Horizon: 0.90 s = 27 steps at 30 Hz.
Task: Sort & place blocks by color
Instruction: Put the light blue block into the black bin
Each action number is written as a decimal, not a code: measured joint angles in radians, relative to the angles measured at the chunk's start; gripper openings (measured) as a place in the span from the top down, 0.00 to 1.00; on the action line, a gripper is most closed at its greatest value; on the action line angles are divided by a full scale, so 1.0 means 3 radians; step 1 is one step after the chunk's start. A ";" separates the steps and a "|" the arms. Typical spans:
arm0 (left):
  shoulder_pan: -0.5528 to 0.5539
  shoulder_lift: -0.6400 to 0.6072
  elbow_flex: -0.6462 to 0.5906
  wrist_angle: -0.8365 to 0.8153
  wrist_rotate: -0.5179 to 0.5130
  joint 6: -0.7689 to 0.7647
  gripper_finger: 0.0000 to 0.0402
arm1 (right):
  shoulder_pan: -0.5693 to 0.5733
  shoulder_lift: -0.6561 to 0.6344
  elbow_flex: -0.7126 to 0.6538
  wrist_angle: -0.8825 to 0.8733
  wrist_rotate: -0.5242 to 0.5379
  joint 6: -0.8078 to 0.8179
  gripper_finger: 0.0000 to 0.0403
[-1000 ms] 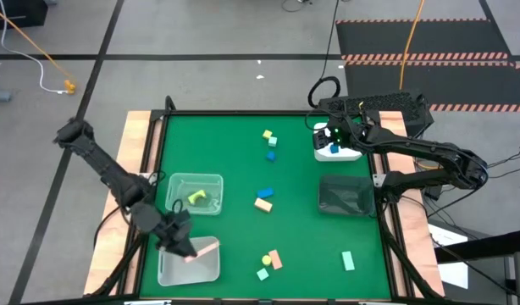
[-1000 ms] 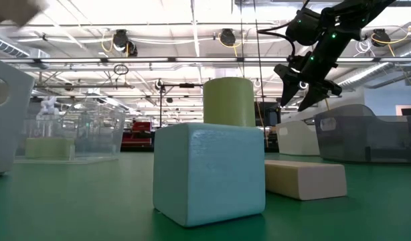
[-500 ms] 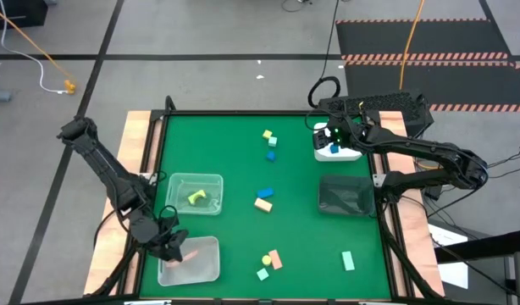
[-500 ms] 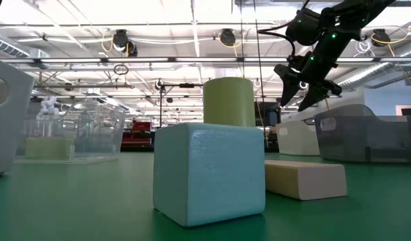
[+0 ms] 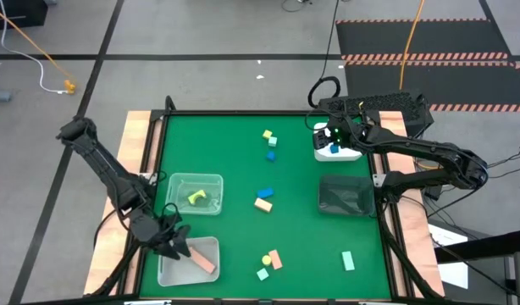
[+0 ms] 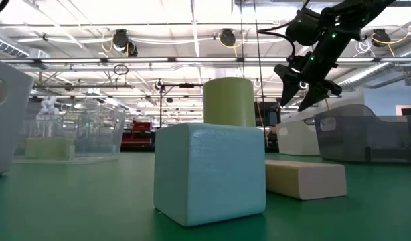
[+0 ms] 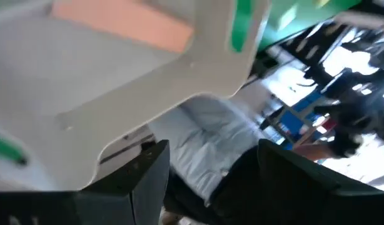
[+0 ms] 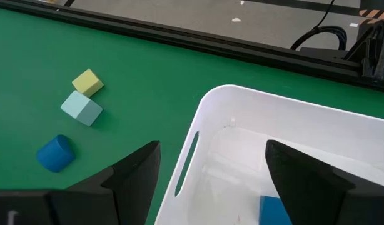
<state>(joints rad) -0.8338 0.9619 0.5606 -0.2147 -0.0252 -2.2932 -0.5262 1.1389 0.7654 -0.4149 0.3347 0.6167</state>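
Hovering left hand (image 5: 168, 241) open over tub (image 5: 211, 248), right hand (image 5: 331, 135) open over white bin (image 5: 351, 156)

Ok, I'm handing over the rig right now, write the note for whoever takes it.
Left pincer: open, empty, at the clear front-left tub, where a peach bar lies.
Right pincer: open, empty, over the white tub, which holds a blue block.
Done: a yellow-green piece is in the other clear tub; the dark tub looks empty.
Left on the mat: far trio, yellow cube, mint cube, blue piece; centre, blue block, peach block; front, yellow, peach, mint; mint bar.
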 joint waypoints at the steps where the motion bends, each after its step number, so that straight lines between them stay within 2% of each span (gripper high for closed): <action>1: 0.0031 0.0000 0.0000 0.0014 -0.0111 0.0057 0.40 | -0.0001 0.0000 0.0000 0.0000 0.0001 0.0000 0.31; 4: 0.0152 0.0000 0.0000 0.0172 -0.0576 0.0341 0.40 | 0.0000 0.0000 0.0000 0.0000 0.0000 0.0000 0.31; 7: 0.0322 0.0000 0.0000 0.0464 -0.1048 0.0836 0.39 | 0.0000 0.0000 0.0000 0.0001 0.0001 0.0001 0.31; 11: 0.0574 0.0000 0.0000 0.0931 -0.1442 0.1599 0.39 | -0.0001 -0.0001 -0.0048 0.0335 0.0004 0.0146 0.31; 18: 0.0969 0.0000 0.0000 0.1677 -0.1691 0.3069 0.39 | 0.0000 0.0000 -0.0231 0.1224 0.0005 0.0247 0.31; 27: 0.1420 0.0000 0.0000 0.2677 -0.1873 0.5255 0.39 | 0.0000 -0.0001 -0.0631 0.2904 0.0004 0.0240 0.31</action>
<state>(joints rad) -0.4077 0.9619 0.5606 0.5884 -0.5870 -0.7168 -0.5263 1.1385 0.5763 0.4562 0.3359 0.6888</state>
